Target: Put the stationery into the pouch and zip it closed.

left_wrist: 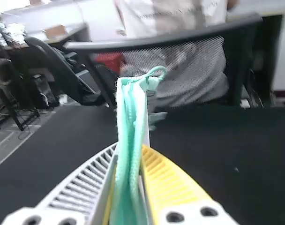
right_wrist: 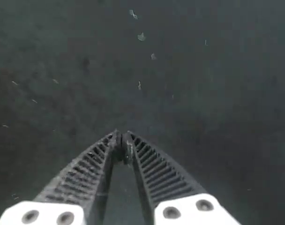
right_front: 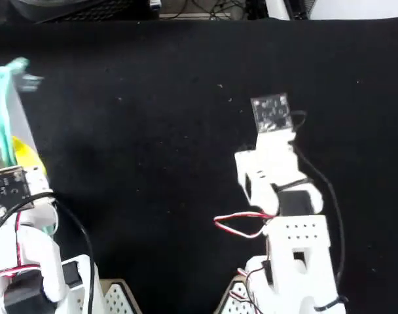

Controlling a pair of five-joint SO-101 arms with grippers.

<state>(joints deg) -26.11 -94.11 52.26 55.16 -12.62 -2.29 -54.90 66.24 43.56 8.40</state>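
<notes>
The pouch (left_wrist: 131, 117), with a mint-green zip edge and a pale translucent body, hangs upright above the table's left edge (right_front: 4, 118). My left gripper (left_wrist: 129, 152) is shut on its green edge, one white finger and one yellow finger (right_front: 25, 154) pressing it from either side. My right arm (right_front: 277, 176) stands over the middle-right of the black table. Its gripper (right_wrist: 121, 141) is shut, black fingers touching at the tips with nothing between them, above bare cloth.
The black table cloth (right_front: 153, 131) spreads wide between the two arms, with small light specks (right_wrist: 141, 36) on it. Beyond the table's far edge stands a black mesh chair (left_wrist: 189, 61). Cables trail from both arm bases at the near edge.
</notes>
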